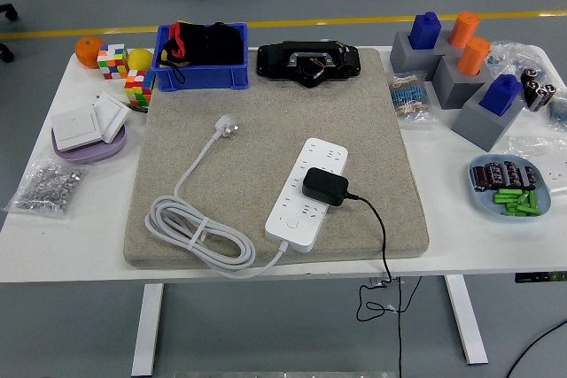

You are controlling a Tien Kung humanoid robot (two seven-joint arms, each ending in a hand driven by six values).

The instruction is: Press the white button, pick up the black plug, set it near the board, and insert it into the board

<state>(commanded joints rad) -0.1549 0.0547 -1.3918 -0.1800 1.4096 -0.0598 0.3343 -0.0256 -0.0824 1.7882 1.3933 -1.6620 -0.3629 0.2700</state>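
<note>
Neither robot hand is in view, so their state cannot be told. A white desk [53, 227] carries a large beige felt mat [266, 130]. On the mat lies a white power strip [299, 205], its white cable [190, 227] coiled to its left. A black plug [324, 187] sits on the strip's middle, apparently seated in a socket, its black cord [379, 236] trailing off the desk's near edge. The white button [293, 214] appears to be at the strip's near end. Pressing it well likely calls for one fingertip coming straight down, clear of the plug.
</note>
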